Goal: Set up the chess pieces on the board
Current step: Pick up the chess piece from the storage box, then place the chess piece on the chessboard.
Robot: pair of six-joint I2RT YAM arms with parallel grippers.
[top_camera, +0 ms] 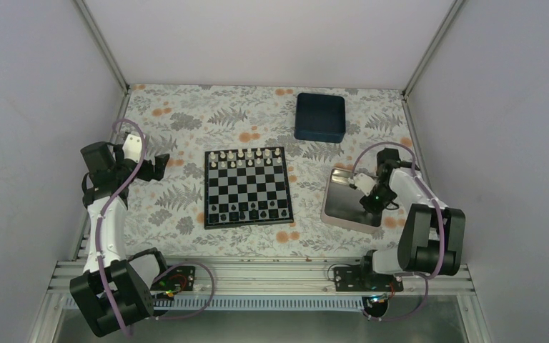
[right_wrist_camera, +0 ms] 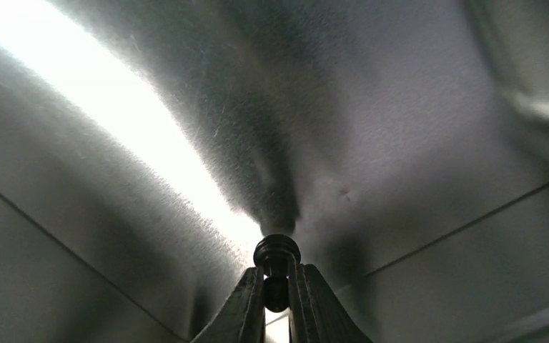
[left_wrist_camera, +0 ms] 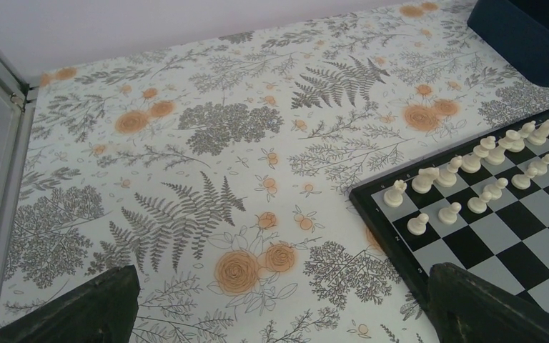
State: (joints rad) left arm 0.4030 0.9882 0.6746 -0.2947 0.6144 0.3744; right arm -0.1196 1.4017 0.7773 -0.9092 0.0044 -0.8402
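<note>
One pawn [right_wrist_camera: 277, 253], perhaps, in right hand [right_wrist_camera: 277, 284]

Silver tray [top_camera: 343, 207] brushed metal; board [top_camera: 250, 187] glossy.

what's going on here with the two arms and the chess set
The right gripper is shut on a black chess piece over the silver tray. The left gripper hangs open above the floral table, left of the board. White pieces line the board's far rows; other black pieces stand on its near rows.
</note>
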